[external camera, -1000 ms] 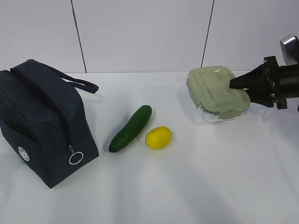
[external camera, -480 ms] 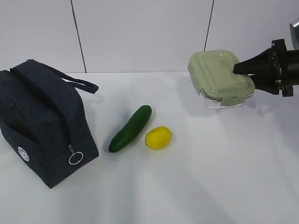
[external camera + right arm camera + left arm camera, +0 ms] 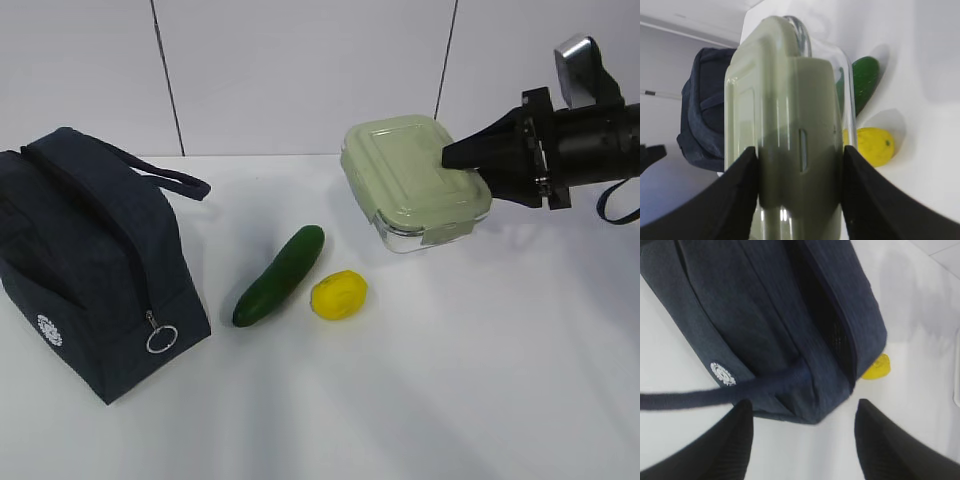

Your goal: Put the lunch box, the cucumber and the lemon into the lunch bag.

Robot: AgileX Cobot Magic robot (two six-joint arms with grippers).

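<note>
In the exterior view, we see the right gripper at two o'clock, clamped on the small clear rectangular lunch box with its pale sage-green clip-on lid, which hangs tilted in the air above the white table. The long dark green cucumber and the small yellow oval lemon lie near each other at centre, and the boxy dark navy fabric lunch bag sits at nine o'clock, its zipper ring hanging low at the near end. In the left wrist view, we hover above the bag with the left gripper at six o'clock, its jaws spread apart and holding nothing. In the right wrist view, the two dark jaws pinch the lid's side clip and the glass under it. We judge the hold shallow: the tilted box could slip on the way, or catch the bag's narrow mouth if the mouth is not held wide.
</note>
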